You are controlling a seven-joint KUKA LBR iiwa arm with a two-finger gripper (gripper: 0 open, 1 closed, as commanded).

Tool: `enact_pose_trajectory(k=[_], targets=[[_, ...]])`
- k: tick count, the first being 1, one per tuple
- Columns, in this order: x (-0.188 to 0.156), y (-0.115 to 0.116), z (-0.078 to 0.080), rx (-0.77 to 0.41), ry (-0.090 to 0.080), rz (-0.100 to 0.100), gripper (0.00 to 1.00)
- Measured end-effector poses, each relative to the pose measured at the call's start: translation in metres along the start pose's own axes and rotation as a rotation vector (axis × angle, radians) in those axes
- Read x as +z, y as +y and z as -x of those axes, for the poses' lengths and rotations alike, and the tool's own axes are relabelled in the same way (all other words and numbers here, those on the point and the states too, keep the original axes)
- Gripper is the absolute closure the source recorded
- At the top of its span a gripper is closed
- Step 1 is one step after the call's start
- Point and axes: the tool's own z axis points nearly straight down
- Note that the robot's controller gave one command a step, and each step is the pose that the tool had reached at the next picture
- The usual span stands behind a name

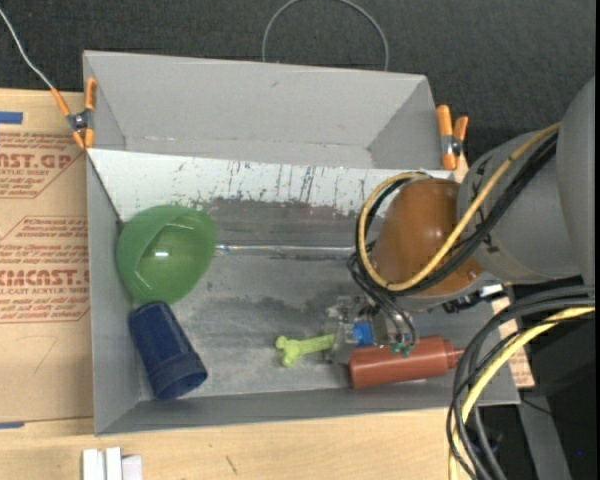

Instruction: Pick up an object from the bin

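My gripper (363, 330) is low in the bin's front right part, under the arm's wrist. Just below it, along the front wall, lies a red-brown cylinder (400, 362) on its side. A small yellow-green bone-shaped piece (303, 348) rests on the floor directly to the gripper's left, its right end close to the gripper. I cannot tell whether either thing touches the gripper.
A green bowl (164, 253) leans on the left wall, tipped on its side. A dark blue cup (166, 350) lies in the front left corner below it. The arm with its orange cover and cables hides the bin's right side.
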Motion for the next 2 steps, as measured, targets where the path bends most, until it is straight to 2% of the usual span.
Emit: enact_pose_trajectory(k=[2], targets=[[0.0001,-0.0069,-0.0056,0.005,0.0,0.002,1.0]])
